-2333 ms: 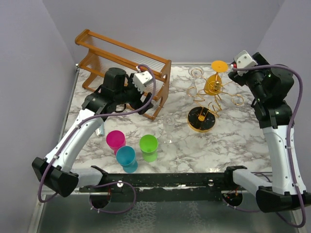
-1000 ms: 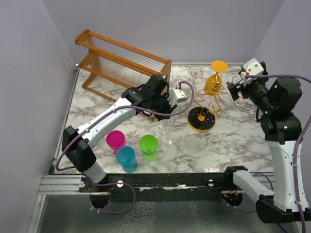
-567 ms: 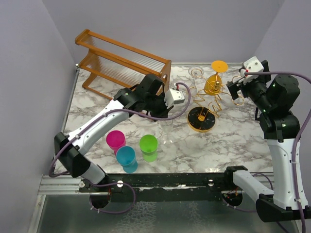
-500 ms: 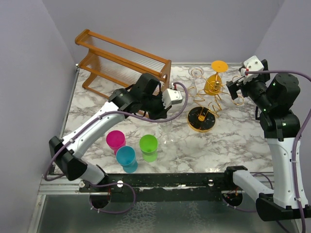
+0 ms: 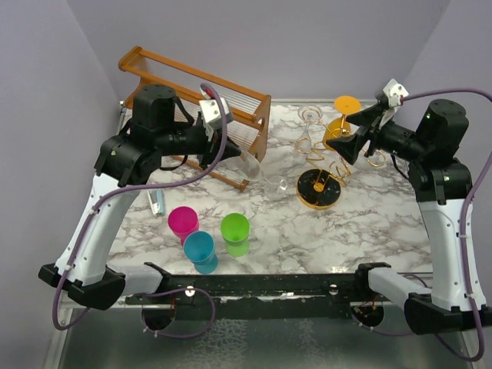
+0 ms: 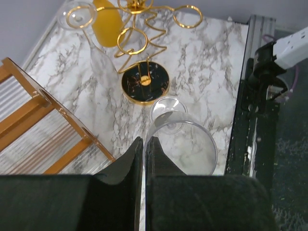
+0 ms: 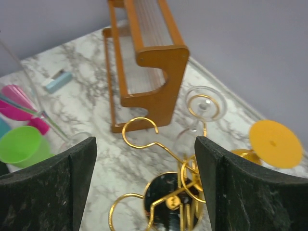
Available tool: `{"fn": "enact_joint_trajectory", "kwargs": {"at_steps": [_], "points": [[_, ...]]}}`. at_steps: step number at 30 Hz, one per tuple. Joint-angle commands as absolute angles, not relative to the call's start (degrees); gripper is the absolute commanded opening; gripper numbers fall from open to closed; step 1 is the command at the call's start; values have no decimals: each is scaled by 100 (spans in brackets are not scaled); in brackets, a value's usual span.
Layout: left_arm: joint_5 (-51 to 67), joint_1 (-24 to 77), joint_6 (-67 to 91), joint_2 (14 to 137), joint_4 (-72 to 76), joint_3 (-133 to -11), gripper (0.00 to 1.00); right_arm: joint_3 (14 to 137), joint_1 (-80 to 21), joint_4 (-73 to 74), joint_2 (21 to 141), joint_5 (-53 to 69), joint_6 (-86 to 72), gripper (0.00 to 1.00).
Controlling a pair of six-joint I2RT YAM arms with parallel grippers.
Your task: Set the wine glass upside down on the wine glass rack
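Observation:
My left gripper (image 5: 240,157) is shut on the rim of a clear wine glass (image 5: 261,173), which hangs tilted above the marble, its foot (image 6: 168,108) pointing away from the fingers (image 6: 155,154). To its right stands the gold wire wine glass rack (image 5: 332,157) on a round black base (image 6: 144,82). A clear glass (image 5: 310,123) and an orange glass (image 5: 342,123) hang upside down on it. My right gripper (image 5: 352,132) hovers open over the rack's curled arms (image 7: 139,130), holding nothing.
A brown wooden slatted shelf (image 5: 192,100) stands at the back left. Pink (image 5: 183,221), blue (image 5: 200,250) and green (image 5: 235,231) cups cluster near the front. A small pale blue object (image 5: 156,201) lies left of them.
The left arm has lifted the clear glass off the table and drawn it up and back to the left. The right gripper has swung left and down over the rack.

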State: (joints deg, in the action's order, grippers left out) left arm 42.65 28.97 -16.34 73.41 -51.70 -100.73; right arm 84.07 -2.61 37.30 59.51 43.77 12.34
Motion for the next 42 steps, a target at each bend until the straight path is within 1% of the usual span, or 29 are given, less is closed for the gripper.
{"fn": "enact_joint_trajectory", "kwargs": {"at_steps": [1, 6, 11, 19, 24, 28, 32, 42], "points": [[4386, 2787, -758, 7092, -4600, -10588, 0, 8665, -246, 3587, 6285, 5733, 116, 80], [3529, 2786, -254, 7180, -4138, -11253, 0, 8912, -254, 3538, 6595, 6287, -447, 78], [3324, 2786, 84, 7374, -3651, -11645, 0, 9107, -298, 3592, 6869, 6372, -829, 74], [3355, 2784, 448, 7705, -2853, -11552, 0, 9296, -466, 3383, 7088, 6097, -1365, 69], [3389, 2786, 638, 7823, -2580, -11498, 0, 9305, -534, 3360, 7188, 5551, -1474, 63], [3328, 2786, 674, 7839, -2512, -11444, 0, 9239, -535, 3340, 7186, 5149, -1524, 56], [3313, 2788, 676, 7826, -2498, -11414, 0, 9170, -536, 3289, 7191, 4908, -1624, 50], [3441, 2786, 796, 7872, -2328, -11328, 0, 9004, -552, 3073, 7330, 5245, -1962, 42]]}}
